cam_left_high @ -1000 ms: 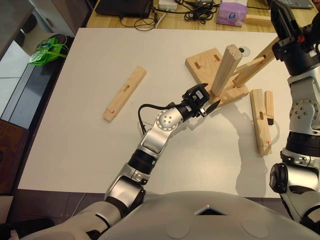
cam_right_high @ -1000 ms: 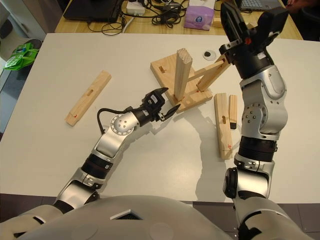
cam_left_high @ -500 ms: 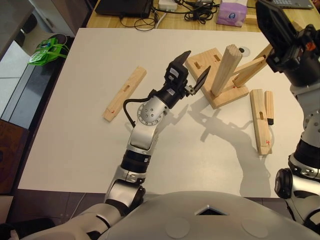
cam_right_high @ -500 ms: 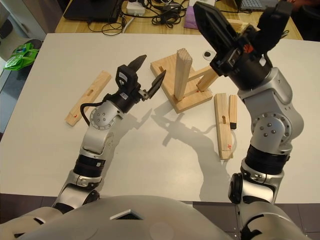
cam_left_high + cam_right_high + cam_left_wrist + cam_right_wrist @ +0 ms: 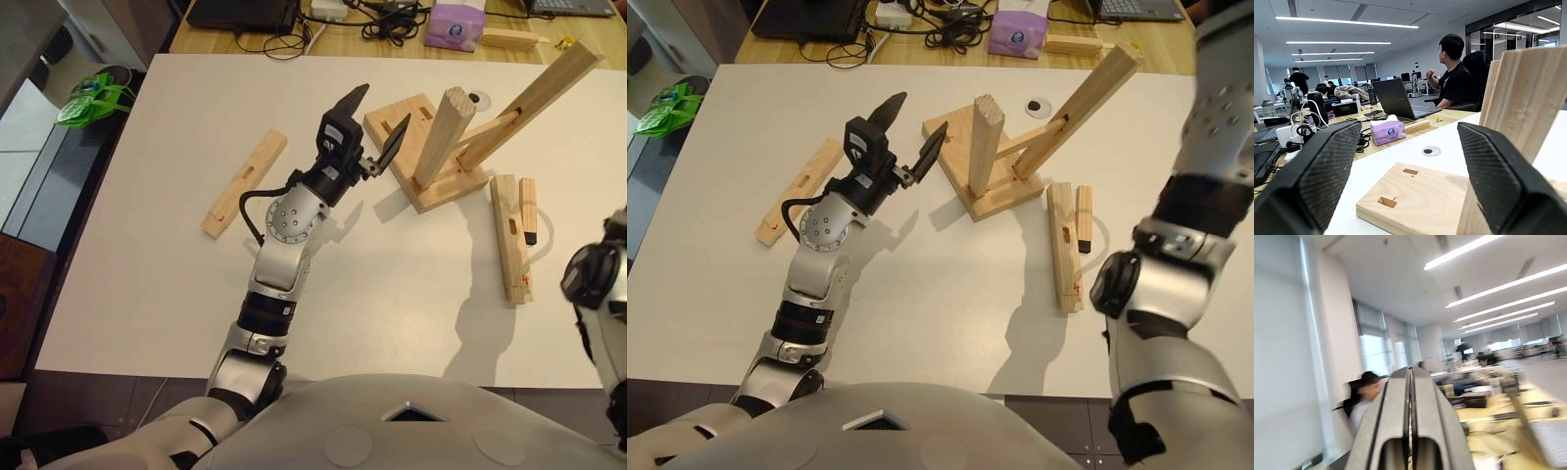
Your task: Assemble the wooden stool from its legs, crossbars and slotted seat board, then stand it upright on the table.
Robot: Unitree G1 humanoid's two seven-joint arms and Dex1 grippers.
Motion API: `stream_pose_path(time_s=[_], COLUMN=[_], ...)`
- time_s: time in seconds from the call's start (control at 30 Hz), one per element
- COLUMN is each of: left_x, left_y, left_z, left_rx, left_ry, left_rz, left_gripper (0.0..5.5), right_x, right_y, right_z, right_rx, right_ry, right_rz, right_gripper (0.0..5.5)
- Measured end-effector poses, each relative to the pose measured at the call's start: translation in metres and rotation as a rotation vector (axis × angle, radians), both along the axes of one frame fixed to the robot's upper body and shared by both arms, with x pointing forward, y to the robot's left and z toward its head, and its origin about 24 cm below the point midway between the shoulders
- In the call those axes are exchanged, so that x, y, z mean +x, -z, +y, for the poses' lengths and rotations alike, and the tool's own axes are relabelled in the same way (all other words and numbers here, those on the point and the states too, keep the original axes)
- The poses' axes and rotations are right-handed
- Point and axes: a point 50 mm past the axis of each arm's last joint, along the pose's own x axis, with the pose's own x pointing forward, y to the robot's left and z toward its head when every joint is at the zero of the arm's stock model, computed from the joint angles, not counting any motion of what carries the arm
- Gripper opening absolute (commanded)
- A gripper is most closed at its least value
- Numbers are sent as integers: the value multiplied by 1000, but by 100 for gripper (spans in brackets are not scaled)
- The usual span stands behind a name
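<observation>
My left gripper (image 5: 384, 106), fingers apart, hovers upper centre. The pale square wooden seat board (image 5: 419, 122) lies just right of it. My right gripper (image 5: 1410, 377) is pressed together.

Part-built stool (image 5: 438, 137) amid loose legs (image 5: 245, 183)

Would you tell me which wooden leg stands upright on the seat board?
The leg beside the left end effector: it alone stands vertical on the seat board, whereas the slanted leg leans and the two loose legs lie flat.

Seat board (image 5: 1004, 199) and legs (image 5: 985, 147) are pale tan wood, the table (image 5: 921, 294) white, the tissue box (image 5: 1017, 29) purple.
</observation>
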Motion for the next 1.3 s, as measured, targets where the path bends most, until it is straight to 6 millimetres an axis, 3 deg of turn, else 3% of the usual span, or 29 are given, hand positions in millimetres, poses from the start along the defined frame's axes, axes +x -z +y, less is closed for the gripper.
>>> stream_pose_path(time_s=[0.13, 0.27, 0.33, 0.43, 0.6, 0.83, 0.9, 1.03, 1.1, 1.13, 1.17, 1.23, 1.27, 1.3], left_x=[-1, -1, -1, -2, -3, -2, -1, -1, -2, -2, -2, -2, -2, -2], left_y=[-1, 0, 0, 0, 3, 5, 7, 7, 7, 7, 7, 7, 7, 7], left_z=[-2, -3, -3, -4, -4, -5, -5, -5, -5, -5, -5, -5, -5, -5], left_rx=[-6, -7, -7, -9, -13, -11, -8, -7, -6, -6, -5, -2, -2, -2], left_ry=[3, 4, 4, 6, -5, -8, -9, -9, -5, -4, -3, -2, -1, -1], left_rz=[-9, -11, -12, -9, 4, 9, 17, 17, 16, 16, 15, 15, 15, 15], left_gripper=[363, 363, 363, 363, 363, 363, 363, 363, 363, 363, 363, 363, 363, 363], right_x=[13, 23, 37, 48, 42, 41, 38, 23, 13, 12, 13, 19, 22, 21], right_y=[-26, -23, 7, 97, 109, 92, 71, -13, -29, -28, -18, 27, 71, 95], right_z=[-28, -36, -35, -13, 8, 2, 0, -9, -13, -12, -9, -2, 7, 12], right_rx=[32, 22, 10, -48, -204, -99, -46, 16, 17, 9, -14, -69, -119, -165], right_ry=[179, 229, 207, 96, -27, 6, -7, -10, -6, -17, -40, -101, -153, -192], right_rz=[-28, 28, 193, 525, 518, 443, 349, 57, -1, 10, 53, 231, 390, 466], right_gripper=[1, 1, 1, 1, 1, 1, 1, 1, 1, 1, 1, 1, 1, 1])
